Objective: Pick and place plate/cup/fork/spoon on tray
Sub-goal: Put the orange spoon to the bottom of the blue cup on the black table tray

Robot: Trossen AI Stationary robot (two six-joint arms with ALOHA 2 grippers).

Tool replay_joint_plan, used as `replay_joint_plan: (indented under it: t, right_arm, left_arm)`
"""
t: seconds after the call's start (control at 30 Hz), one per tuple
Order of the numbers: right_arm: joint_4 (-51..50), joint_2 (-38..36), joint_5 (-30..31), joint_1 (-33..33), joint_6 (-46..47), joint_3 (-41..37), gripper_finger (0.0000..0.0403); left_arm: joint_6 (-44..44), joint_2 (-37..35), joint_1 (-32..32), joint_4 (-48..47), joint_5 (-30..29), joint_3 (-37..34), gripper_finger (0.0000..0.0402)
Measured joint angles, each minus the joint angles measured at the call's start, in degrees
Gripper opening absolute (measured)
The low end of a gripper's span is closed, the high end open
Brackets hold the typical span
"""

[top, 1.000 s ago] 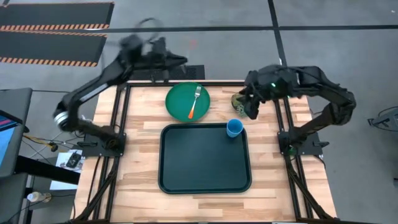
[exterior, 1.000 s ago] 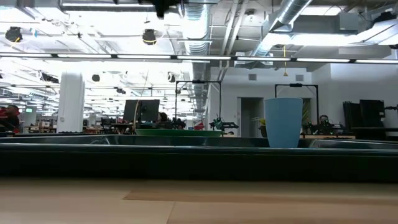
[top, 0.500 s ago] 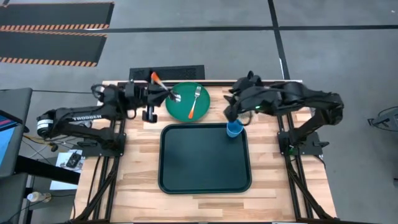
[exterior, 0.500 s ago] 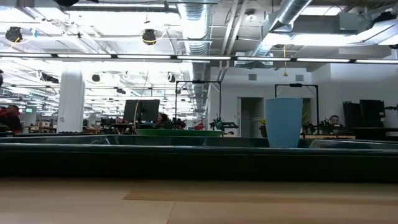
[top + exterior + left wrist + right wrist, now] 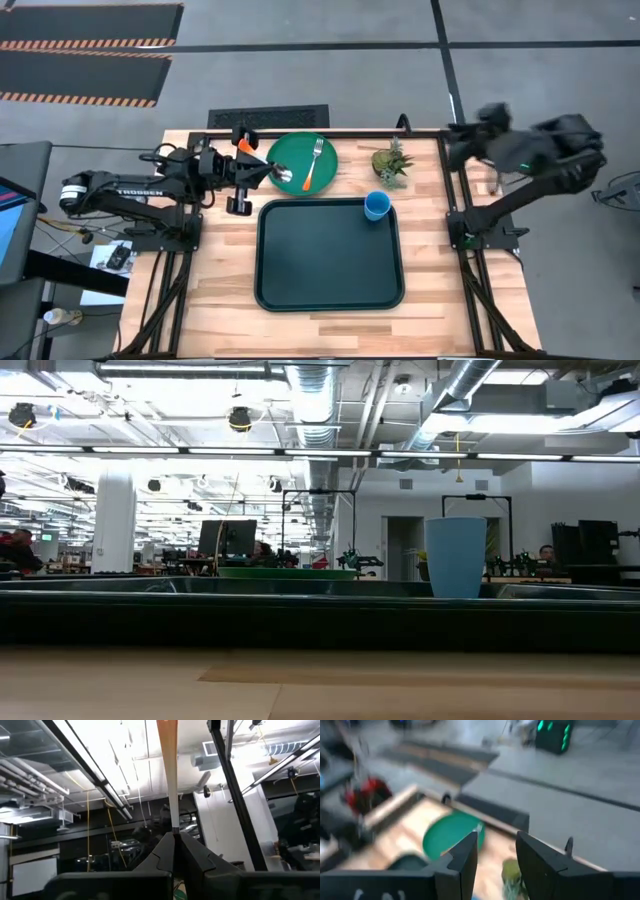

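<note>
My left gripper (image 5: 260,170) is at the left rim of the green plate (image 5: 302,163), shut on the spoon (image 5: 268,165). The spoon's orange handle end (image 5: 244,147) points toward the far edge. Its silvery bowl (image 5: 284,177) is over the plate's left part. The fork (image 5: 313,165) lies on the plate. The light-blue cup (image 5: 376,206) stands upright in the far right corner of the dark tray (image 5: 330,255). My right gripper (image 5: 495,857) is open and empty, drawn back at the far right corner (image 5: 470,140). My left gripper pinches the spoon's handle (image 5: 173,827) between its two shut fingers. The handle's orange end (image 5: 167,735) sticks out well beyond the fingertips. In the high view the spoon lies slanted across the fingers, bowl over the plate; whether the bowl touches the plate, I cannot tell.
A small potted plant (image 5: 392,162) stands right of the plate, behind the cup. The low view shows the tray's near rim (image 5: 320,615), the cup (image 5: 456,556) and the plate's edge (image 5: 285,572). Bare wood lies left, right and near of the tray.
My left gripper has swung in from beyond the far edge to the plate's left rim, carrying the spoon. My right gripper has moved from beside the plant to over the cup, then back toward the table's far right corner. Cup, plate and fork have stayed put.
</note>
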Motion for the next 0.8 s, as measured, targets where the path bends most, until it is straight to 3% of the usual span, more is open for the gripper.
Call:
replay_joint_plan:
  t: [0.13, 0.23, 0.37, 0.47, 0.57, 0.67, 0.8]
  right_arm:
    - [9.85, -11.03, 5.64, 7.06, 7.86, -21.2, 0.0159]
    - [25.07, -17.08, 7.06, 8.54, 9.09, -37.61, 0.0159]
    - [57.22, -19.54, 7.02, 7.4, -3.7, -52.11, 0.0159]
    - [83.5, -18.75, 2.32, 5.98, -18.05, -58.94, 0.0159]
    - [102.43, -15.64, -5.1, 1.73, -24.49, -63.02, 0.0159]
    - [110.37, -13.14, -16.12, -3.31, -23.46, -64.77, 0.0159]
    - [111.62, -9.73, -28.38, -8.75, -18.19, -64.76, 0.0159]
  left_arm:
    - [-0.44, 1.45, -0.19, 2.17, -0.92, 0.04, 0.0]
    - [-0.42, 4.18, -0.83, 5.52, -1.17, 0.04, 0.0]
    - [-0.44, 9.86, -1.54, 12.9, -1.18, 0.07, 0.0]
    - [-0.95, 15.87, -2.01, 21.72, -1.15, 0.96, 0.0]
    - [-2.08, 21.78, -2.3, 25.64, -0.88, 3.88, 0.0]
    - [-3.38, 26.87, -2.74, 26.89, 1.17, 7.86, 0.0]
    - [-4.01, 31.6, -3.51, 28.04, 4.62, 13.23, 0.0]
